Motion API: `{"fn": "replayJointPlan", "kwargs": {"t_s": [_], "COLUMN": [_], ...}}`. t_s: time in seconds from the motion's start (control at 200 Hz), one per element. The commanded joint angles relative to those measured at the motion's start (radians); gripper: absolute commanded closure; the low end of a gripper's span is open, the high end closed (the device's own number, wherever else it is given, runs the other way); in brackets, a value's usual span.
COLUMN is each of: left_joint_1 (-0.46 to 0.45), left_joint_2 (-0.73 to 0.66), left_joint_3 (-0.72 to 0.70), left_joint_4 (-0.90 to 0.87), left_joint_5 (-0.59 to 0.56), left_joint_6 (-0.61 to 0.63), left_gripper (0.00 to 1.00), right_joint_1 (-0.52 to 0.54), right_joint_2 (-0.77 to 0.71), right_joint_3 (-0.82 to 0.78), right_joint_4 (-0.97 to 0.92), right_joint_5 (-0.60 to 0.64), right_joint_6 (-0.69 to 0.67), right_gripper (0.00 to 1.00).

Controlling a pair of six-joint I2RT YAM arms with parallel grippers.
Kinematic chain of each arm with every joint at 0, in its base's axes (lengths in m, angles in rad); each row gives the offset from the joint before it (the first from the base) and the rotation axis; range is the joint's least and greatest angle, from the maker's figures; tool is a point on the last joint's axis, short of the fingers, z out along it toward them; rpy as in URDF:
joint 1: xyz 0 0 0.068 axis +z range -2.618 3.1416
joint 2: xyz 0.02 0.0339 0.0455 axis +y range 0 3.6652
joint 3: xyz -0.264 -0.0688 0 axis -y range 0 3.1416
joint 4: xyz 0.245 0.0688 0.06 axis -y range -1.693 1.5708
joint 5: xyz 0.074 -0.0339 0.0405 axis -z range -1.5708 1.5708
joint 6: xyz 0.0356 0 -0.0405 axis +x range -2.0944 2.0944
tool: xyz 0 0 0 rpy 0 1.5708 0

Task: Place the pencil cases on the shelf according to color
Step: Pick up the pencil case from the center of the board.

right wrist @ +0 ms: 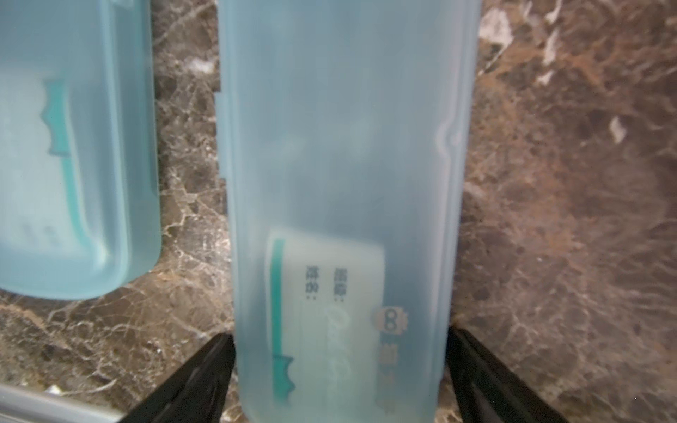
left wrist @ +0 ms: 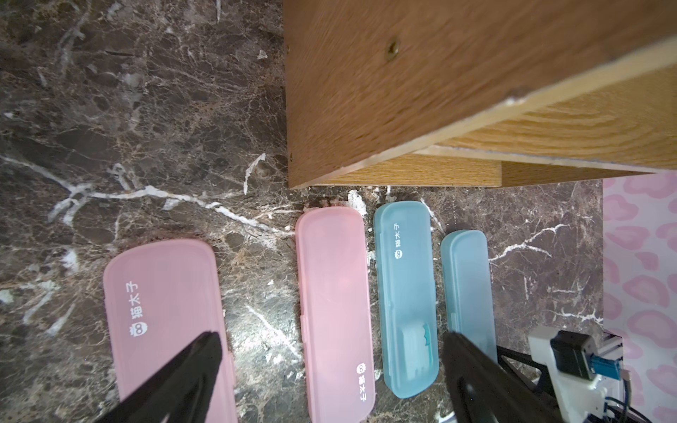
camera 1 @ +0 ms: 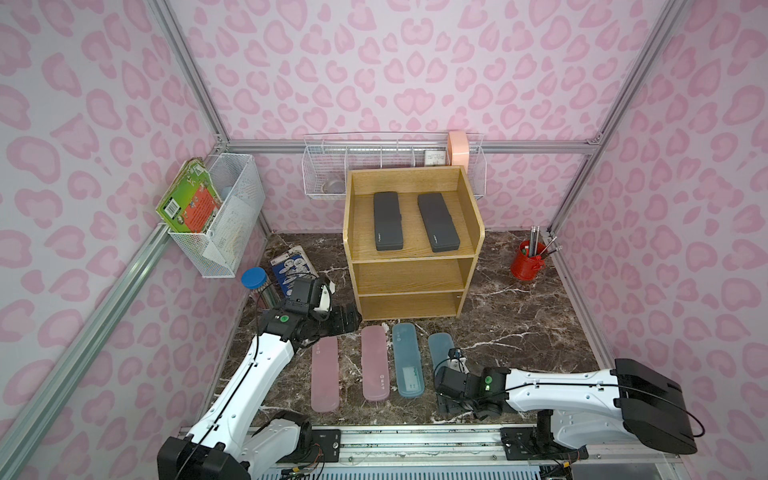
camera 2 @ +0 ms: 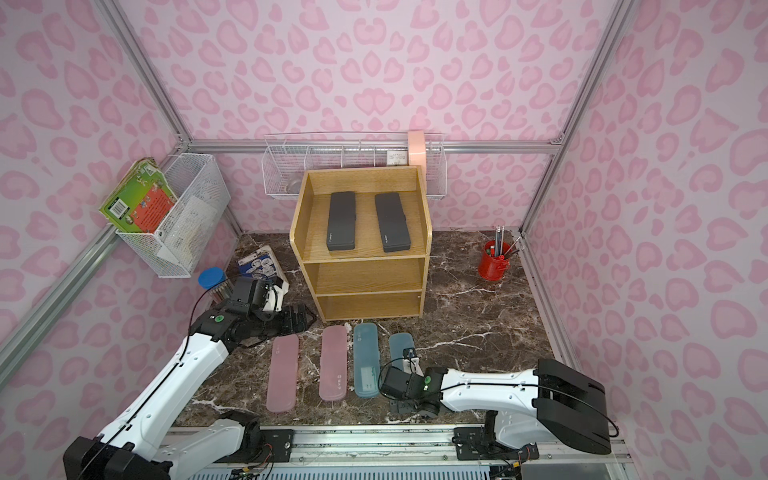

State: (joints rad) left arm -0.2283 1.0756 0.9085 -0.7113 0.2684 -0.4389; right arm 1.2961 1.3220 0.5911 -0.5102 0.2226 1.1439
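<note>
The shelf [camera 1: 409, 277] stands at the back middle of the dark marble tabletop [camera 1: 523, 332]. Its top tier carries a black case [camera 1: 388, 221] and a second black case [camera 1: 438, 222], lying flat and apart.

A mesh basket [camera 1: 232, 232] on the side wall holds a green-and-orange book [camera 1: 187, 203] and some papers. A long wire basket [camera 1: 324, 174] on the back wall holds a pink roll [camera 1: 457, 150] and a small white card [camera 1: 436, 158]. A red cup [camera 1: 524, 266] holds pencils [camera 1: 535, 237]. A clear tube with a blue lid [camera 1: 254, 277] holds coloured pencils.

In front of the shelf, four cases lie flat in a row on the tabletop: first pink case [camera 1: 325, 374], second pink case [camera 1: 375, 362], inner teal case [camera 1: 408, 360] and outer teal case [camera 1: 439, 347].

The right pincer [right wrist: 340, 333] straddles the near end of the outer teal case, its jaws wide. Its fingers [right wrist: 205, 377] sit right at the case's long edges, but I cannot tell whether they press it.

The left pincer [left wrist: 329, 334] hangs above the row near the shelf's front corner, jaws wide apart and holding nothing.

Count: six cases (two black, two pink, two teal), two baskets, one cup and one tube.
</note>
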Motion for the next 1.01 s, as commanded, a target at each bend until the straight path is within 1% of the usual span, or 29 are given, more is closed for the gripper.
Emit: {"fn": "replayJointPlan", "kwargs": {"t_s": [0.0, 0.05, 0.185, 0.265, 0.34, 0.51, 0.61, 0.7, 0.855, 1.0], "left_joint_1": [0.000, -0.001, -0.001, -0.002, -0.001, -0.001, -0.001, -0.001, -0.001, -0.001], "left_joint_2": [0.000, -0.001, -0.002, -0.002, -0.006, -0.015, -0.007, -0.002, -0.008, -0.009], "left_joint_3": [0.004, 0.003, 0.004, 0.005, 0.006, 0.023, 0.050, 0.066, 0.067, 0.064], "left_joint_4": [-0.012, -0.011, -0.013, -0.019, -0.024, -0.037, -0.066, -0.085, -0.079, -0.079], "left_joint_5": [0.007, 0.006, 0.007, 0.003, 0.002, -0.009, -0.024, -0.038, -0.047, -0.043], "left_joint_6": [0.005, 0.005, 0.007, 0.008, 0.009, 0.029, 0.058, 0.086, 0.088, 0.088], "left_gripper": [0.01, 0.01, 0.01, 0.01, 0.01, 0.01, 0.01, 0.01, 0.01, 0.01], "right_joint_1": [0.014, 0.025, 0.059, 0.084, 0.106, 0.150, 0.154, 0.154, 0.154, 0.152], "right_joint_2": [0.010, 0.009, 0.021, 0.034, 0.040, 0.017, -0.014, -0.042, -0.072, -0.106], "right_joint_3": [-0.027, -0.042, -0.061, -0.041, -0.005, 0.117, 0.177, 0.215, 0.290, 0.328], "right_joint_4": [0.039, 0.059, 0.093, 0.069, 0.024, -0.137, -0.215, -0.247, -0.309, -0.308], "right_joint_5": [-0.009, -0.006, 0.006, 0.031, 0.062, 0.169, 0.214, 0.252, 0.306, 0.364], "right_joint_6": [0.050, 0.057, 0.076, 0.086, 0.092, 0.119, 0.129, 0.128, 0.124, 0.102], "right_gripper": [0.11, 0.14, 0.27, 0.34, 0.38, 0.41, 0.42, 0.42, 0.43, 0.43]}}
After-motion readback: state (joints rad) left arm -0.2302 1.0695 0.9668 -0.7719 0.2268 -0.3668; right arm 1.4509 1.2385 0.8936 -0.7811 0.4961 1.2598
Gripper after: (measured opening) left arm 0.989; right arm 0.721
